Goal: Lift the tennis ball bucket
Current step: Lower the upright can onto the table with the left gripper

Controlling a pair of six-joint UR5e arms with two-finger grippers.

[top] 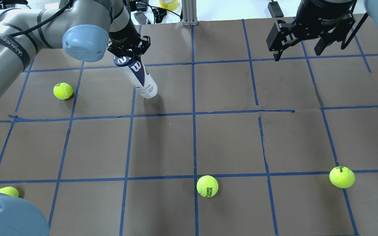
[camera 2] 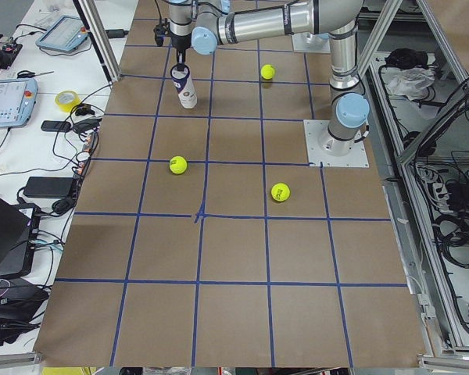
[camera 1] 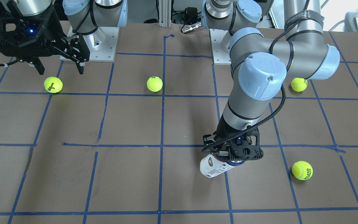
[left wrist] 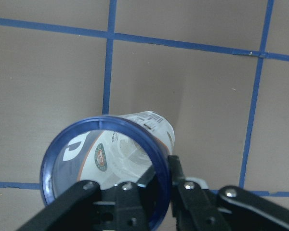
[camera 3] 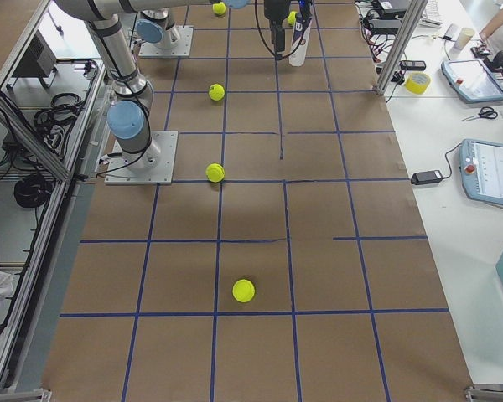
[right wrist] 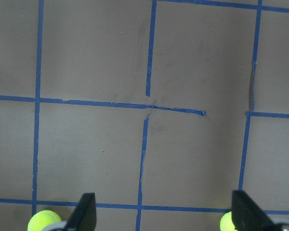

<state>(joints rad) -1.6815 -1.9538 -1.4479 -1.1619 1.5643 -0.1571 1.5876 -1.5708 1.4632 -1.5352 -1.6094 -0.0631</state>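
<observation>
The tennis ball bucket (top: 138, 77) is a slim can with a white label and a navy top bearing a white "W". It stands tilted a little left of the middle of the table. My left gripper (top: 128, 52) is shut on its dark blue rim (left wrist: 98, 127), one finger inside the open mouth and one finger (left wrist: 179, 179) outside. The front view shows the can (camera 1: 213, 168) under the left gripper (camera 1: 233, 154). I cannot tell whether its base is off the table. My right gripper (top: 297, 54) is open and empty, hovering at the far right, and shows again in the front view (camera 1: 61, 69).
Several yellow-green tennis balls lie on the brown, blue-taped table: one left of the can (top: 63, 90), one front centre (top: 207, 186), one front right (top: 342, 177), one front left (top: 8, 191). The arm bases (camera 1: 89, 46) stand at the robot's edge.
</observation>
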